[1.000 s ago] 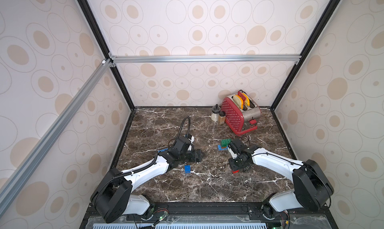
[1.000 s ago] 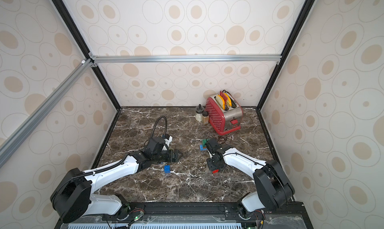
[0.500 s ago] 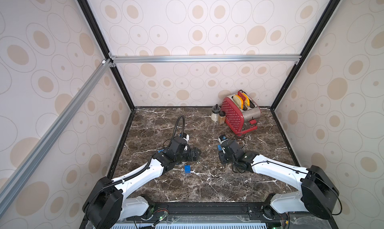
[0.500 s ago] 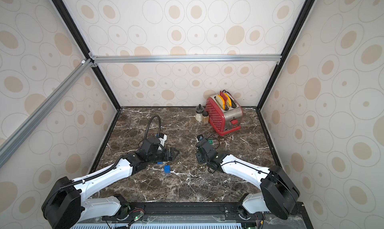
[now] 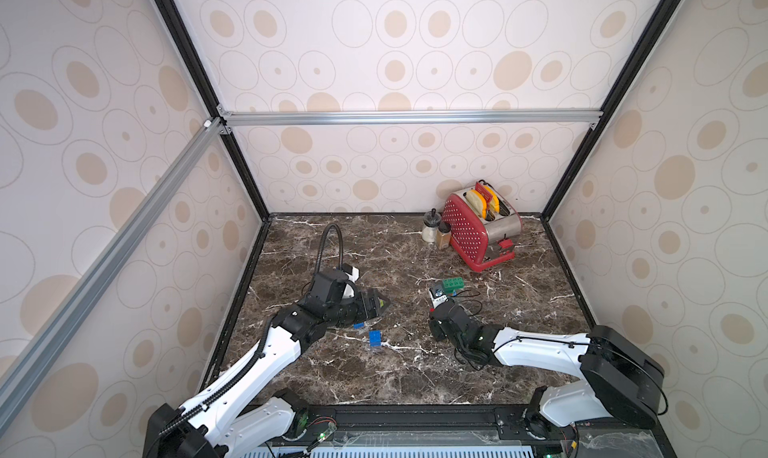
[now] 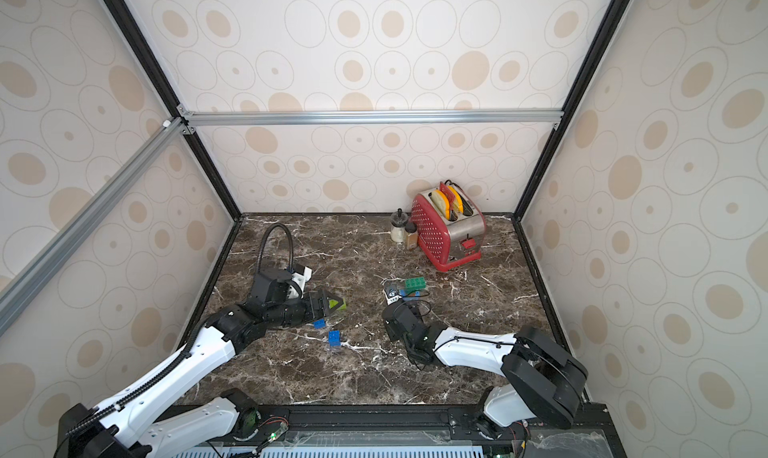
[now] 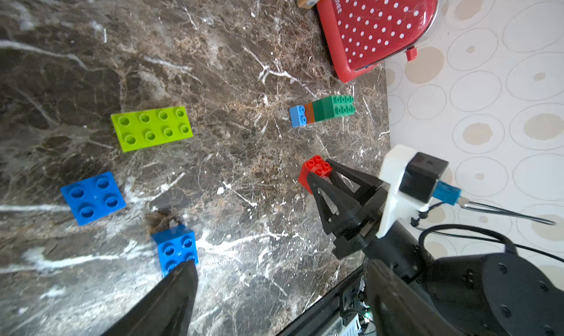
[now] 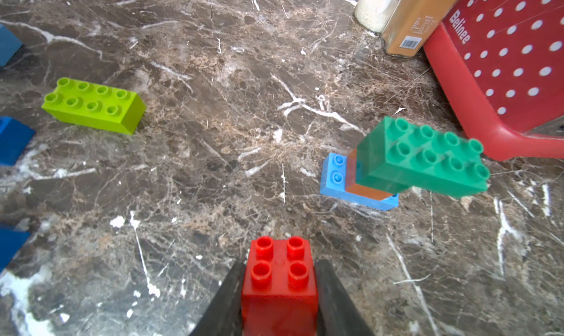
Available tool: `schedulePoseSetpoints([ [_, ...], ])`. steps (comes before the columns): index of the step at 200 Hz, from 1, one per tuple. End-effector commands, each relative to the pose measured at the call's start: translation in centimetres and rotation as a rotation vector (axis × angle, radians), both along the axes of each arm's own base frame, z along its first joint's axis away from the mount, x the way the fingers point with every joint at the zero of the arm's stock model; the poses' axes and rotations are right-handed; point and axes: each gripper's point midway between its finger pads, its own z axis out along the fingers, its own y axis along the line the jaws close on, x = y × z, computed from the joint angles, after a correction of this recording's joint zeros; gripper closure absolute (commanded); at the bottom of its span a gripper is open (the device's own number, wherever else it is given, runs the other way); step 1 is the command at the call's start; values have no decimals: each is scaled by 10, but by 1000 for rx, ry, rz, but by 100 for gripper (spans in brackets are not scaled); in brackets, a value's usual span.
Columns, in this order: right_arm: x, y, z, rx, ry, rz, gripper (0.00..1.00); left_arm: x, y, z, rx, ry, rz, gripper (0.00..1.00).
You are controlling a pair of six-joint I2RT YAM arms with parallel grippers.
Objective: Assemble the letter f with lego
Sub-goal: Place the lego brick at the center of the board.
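Note:
My right gripper is shut on a red square lego brick, held just above the marble; the left wrist view shows that gripper and the red brick too. Just beyond it stands a stack: a dark green oblong on an orange brick on a light blue one, also in both top views. My left gripper is open over a lime green oblong. Two blue squares lie by it, one beside a fingertip.
A red dotted toaster with two jars stands at the back right. Patterned walls close the table on three sides. A loose black cable hangs from the right arm onto the marble.
The right arm has swung left and stretched out low, bringing its gripper in front of the stack. The left gripper has drawn back a little to the left.

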Motion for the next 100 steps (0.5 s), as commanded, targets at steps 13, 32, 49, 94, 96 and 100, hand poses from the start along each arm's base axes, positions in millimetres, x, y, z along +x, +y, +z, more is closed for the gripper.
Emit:
schedulePoseSetpoints([
  [13, -1, 3, 3, 71, -75, -35, 63, -16, 10, -11, 54, 68, -23, 11],
  [32, -6, 10, 2, 73, -103, -23, 62, -17, 11, -28, 80, 102, -25, 11],
  [49, -9, 15, -1, 78, -112, -11, 62, -17, 10, -36, 95, 118, -32, 11],
  [94, -8, 28, -4, 101, -131, 11, 61, -16, 11, -34, 110, 109, -48, 11],
  [96, -8, 28, -4, 104, -131, 12, 61, -16, 11, -34, 112, 109, -48, 11],
  [100, -8, 30, -5, 105, -132, 16, 61, -15, 12, -33, 114, 107, -48, 11],
])
